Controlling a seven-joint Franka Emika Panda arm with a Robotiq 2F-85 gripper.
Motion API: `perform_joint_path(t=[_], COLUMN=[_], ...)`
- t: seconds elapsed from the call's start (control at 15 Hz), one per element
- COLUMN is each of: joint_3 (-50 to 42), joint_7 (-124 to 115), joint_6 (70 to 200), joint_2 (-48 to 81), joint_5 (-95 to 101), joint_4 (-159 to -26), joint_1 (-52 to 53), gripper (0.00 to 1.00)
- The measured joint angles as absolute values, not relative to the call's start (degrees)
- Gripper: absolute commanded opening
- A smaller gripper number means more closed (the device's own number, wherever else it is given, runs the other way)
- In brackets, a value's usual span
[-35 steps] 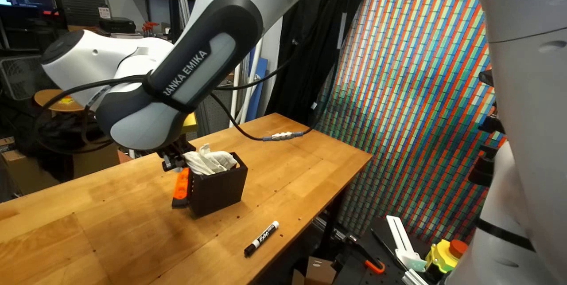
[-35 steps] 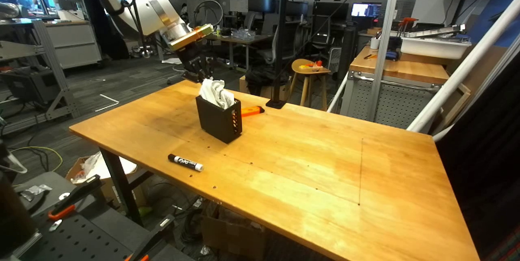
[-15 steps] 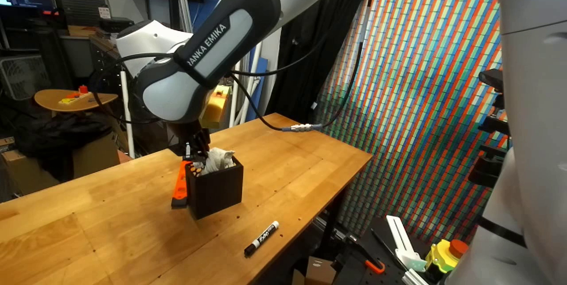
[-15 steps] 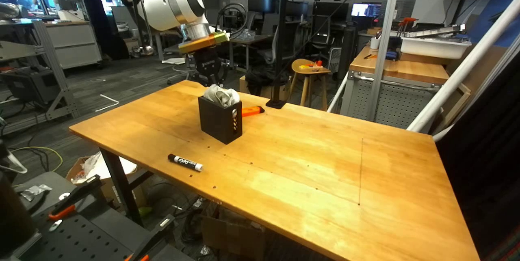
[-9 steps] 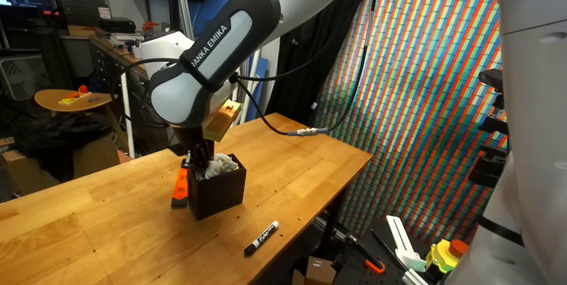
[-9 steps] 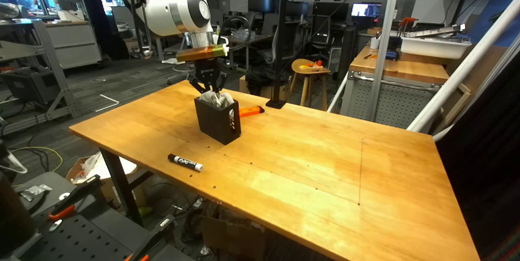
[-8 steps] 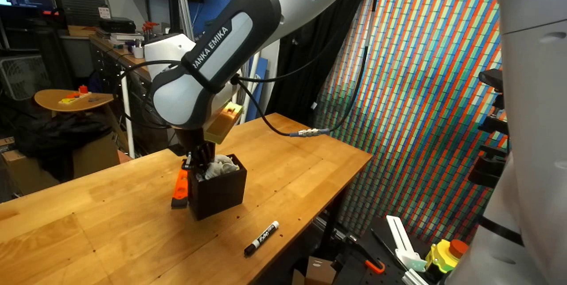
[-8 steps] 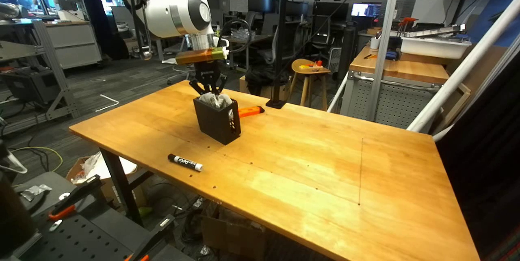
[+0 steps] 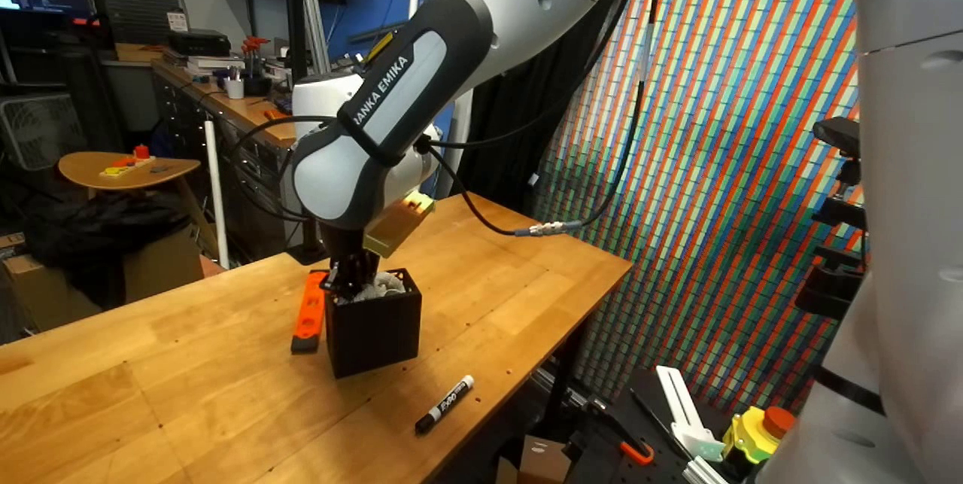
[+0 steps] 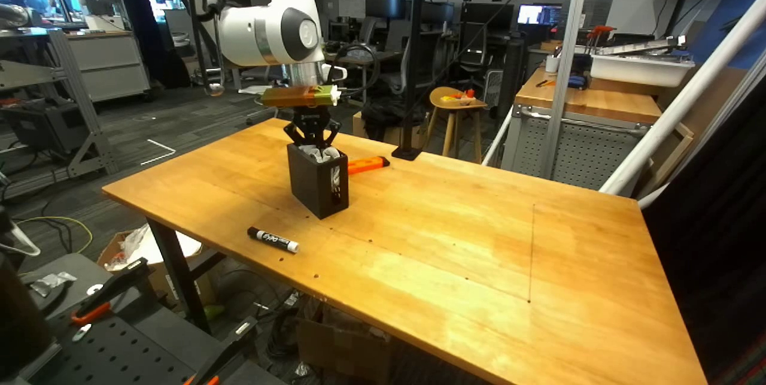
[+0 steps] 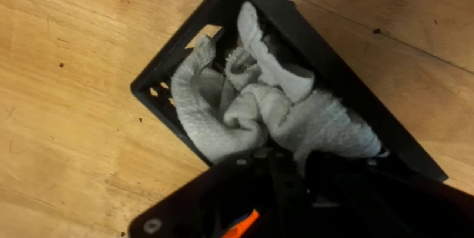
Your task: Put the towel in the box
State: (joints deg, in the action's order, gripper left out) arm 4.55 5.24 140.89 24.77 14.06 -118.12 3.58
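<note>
The towel [image 11: 259, 104] sits inside the box [image 11: 311, 42] at wrist-view centre, up-frame from the fingers [image 11: 281, 175]. They are closed; pinch on towel uncertain.

There's one towel [image 11: 270, 108], one black box [image 9: 376, 335], one hand [image 10: 313, 141] — plus one marker [image 9: 444, 406], one orange bar [image 9: 310, 309].

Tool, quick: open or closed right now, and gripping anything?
Tool: closed, down in the box at the towel; whether any towel is pinched cannot be told.

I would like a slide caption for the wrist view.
Rumpled towel inside the box on the table, tool in the foreground.
</note>
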Motion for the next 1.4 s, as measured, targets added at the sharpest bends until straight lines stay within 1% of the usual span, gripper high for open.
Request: perform_joint_path(t=[0.93,1.4], joint_3=[3.64,-2.13], joint_7=[0.82,-14.67], joint_6=[144.65,144.62], joint_2=[23.63,22.90], joint_5=[11.78,18.87], joint_4=[-120.60,-123.53], joint_1=[3.90,9.37], gripper=[0.05,0.05])
